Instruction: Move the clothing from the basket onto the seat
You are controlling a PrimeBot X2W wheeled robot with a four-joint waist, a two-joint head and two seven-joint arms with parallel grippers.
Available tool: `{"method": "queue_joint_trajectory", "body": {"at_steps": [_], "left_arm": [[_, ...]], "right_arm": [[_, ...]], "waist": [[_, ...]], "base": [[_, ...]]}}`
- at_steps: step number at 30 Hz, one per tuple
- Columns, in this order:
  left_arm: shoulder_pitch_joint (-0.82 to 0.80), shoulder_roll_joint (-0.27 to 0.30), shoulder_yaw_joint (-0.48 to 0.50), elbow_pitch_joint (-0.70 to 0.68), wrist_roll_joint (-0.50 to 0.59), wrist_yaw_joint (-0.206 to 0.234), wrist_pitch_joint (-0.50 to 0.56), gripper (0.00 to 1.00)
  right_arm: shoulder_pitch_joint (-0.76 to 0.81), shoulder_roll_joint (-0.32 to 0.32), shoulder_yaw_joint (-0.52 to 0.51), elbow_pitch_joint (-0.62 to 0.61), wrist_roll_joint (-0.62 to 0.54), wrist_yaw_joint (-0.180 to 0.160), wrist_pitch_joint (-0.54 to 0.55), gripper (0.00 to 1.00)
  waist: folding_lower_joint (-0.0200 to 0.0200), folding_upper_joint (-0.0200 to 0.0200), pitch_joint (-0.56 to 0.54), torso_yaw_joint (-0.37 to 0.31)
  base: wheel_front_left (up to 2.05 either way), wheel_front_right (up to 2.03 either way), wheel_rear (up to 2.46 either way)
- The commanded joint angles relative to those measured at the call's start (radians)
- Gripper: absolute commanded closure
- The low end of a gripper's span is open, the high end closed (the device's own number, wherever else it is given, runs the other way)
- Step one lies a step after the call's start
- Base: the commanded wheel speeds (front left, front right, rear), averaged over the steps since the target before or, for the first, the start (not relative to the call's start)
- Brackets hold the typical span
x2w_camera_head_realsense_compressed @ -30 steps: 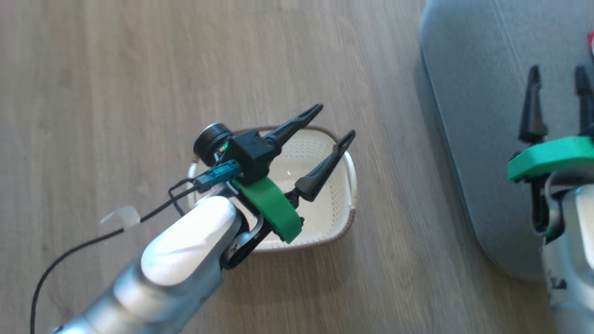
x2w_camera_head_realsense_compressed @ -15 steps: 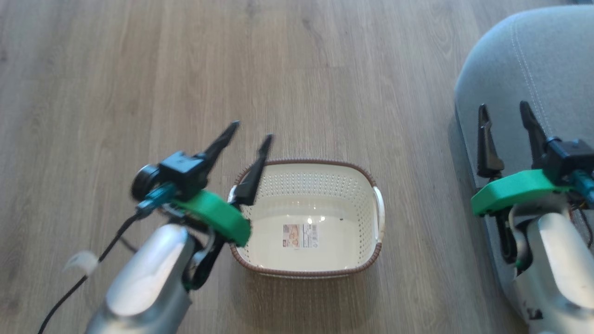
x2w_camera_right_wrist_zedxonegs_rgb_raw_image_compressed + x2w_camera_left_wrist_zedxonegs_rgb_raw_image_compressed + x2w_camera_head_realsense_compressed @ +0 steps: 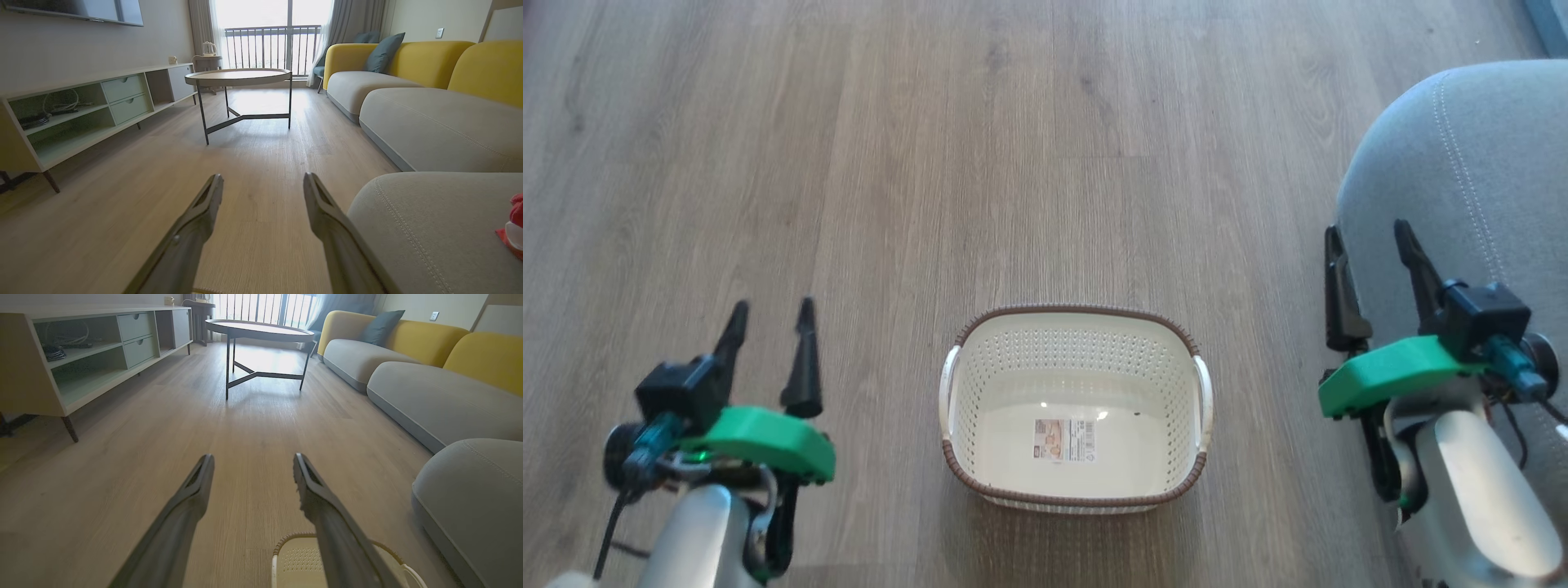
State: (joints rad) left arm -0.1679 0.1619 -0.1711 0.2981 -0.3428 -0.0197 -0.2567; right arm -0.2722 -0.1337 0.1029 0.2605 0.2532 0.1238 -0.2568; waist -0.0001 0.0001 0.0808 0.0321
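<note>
Head view. Basket (image 3: 1078, 310) stands upright on the wood floor (image 3: 931, 163), at 6 o'clock from picture centre. Its white bottom shows, with a printed label (image 3: 1064, 439) at the middle. Left gripper (image 3: 773, 305) at 8 o'clock, over the floor, well apart from the basket. Its fingers are spread wide and nothing is between them. Right gripper (image 3: 1366, 228) at 3 o'clock, fingers likewise wide with nothing between them. One finger lies at the edge of the seat, the other over the seat (image 3: 1486, 163). The seat fills the 2 to 4 o'clock margin, beside the basket but not touching it.

Left wrist view. The left gripper's two fingers rise from 6 o'clock, held wide and gripping nothing. A corner of the basket shows at 5 o'clock behind one finger. The seat's rounded corner is at 4 o'clock. Round table (image 3: 259, 328) at 12, sofa (image 3: 441, 400) at 2, low cabinet (image 3: 81, 355) at 10.

Right wrist view. The right gripper's fingers are wide apart, with the wood floor showing in the gap. The seat is at 4 o'clock, just beside one finger. Clothing (image 3: 515, 228), red with a white part, lies on the seat at the 4 o'clock edge. It is cut off by the frame, so I cannot tell how many pieces there are.
</note>
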Motion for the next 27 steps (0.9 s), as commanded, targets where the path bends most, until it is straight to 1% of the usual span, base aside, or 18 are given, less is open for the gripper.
{"method": "queue_joint_trajectory", "body": {"at_steps": [1, 6, 10, 19, 27], "left_arm": [[-0.017, -0.003, 0.068, -0.042, 0.022, 0.003, -0.005, 0.0], [0.047, -0.039, 0.16, -0.074, 0.088, 0.006, -0.005, 0.0], [0.089, -0.067, 0.21, -0.095, 0.126, 0.006, -0.005, 0.0], [0.112, -0.098, 0.267, -0.088, 0.161, -0.01, -0.005, 0.0], [0.114, -0.109, 0.298, -0.073, 0.18, -0.025, -0.005, 0.0]], "right_arm": [[0.013, 0.005, 0.029, -0.036, -0.005, 0.007, -0.005, 0.0], [0.045, 0.018, 0.058, -0.037, -0.013, 0.007, -0.005, 0.0], [0.064, 0.025, 0.063, -0.037, -0.011, 0.007, -0.005, 0.0], [0.086, 0.034, 0.056, -0.036, -0.015, 0.007, -0.005, 0.0], [0.098, 0.046, 0.033, -0.016, -0.021, 0.007, -0.005, 0.0]], "waist": [[0.0001, -0.0001, -0.005, 0.0], [0.0001, -0.0001, -0.016, -0.005], [0.0001, -0.0001, -0.025, -0.008], [0.0001, -0.0001, -0.039, -0.013], [0.0001, -0.0001, -0.042, -0.021]], "base": [[0.0, 0.0, 0.0], [0.0, 0.0, 0.0], [0.0, 0.0, 0.0], [0.0, 0.0, 0.0], [0.0, 0.0, 0.0]]}}
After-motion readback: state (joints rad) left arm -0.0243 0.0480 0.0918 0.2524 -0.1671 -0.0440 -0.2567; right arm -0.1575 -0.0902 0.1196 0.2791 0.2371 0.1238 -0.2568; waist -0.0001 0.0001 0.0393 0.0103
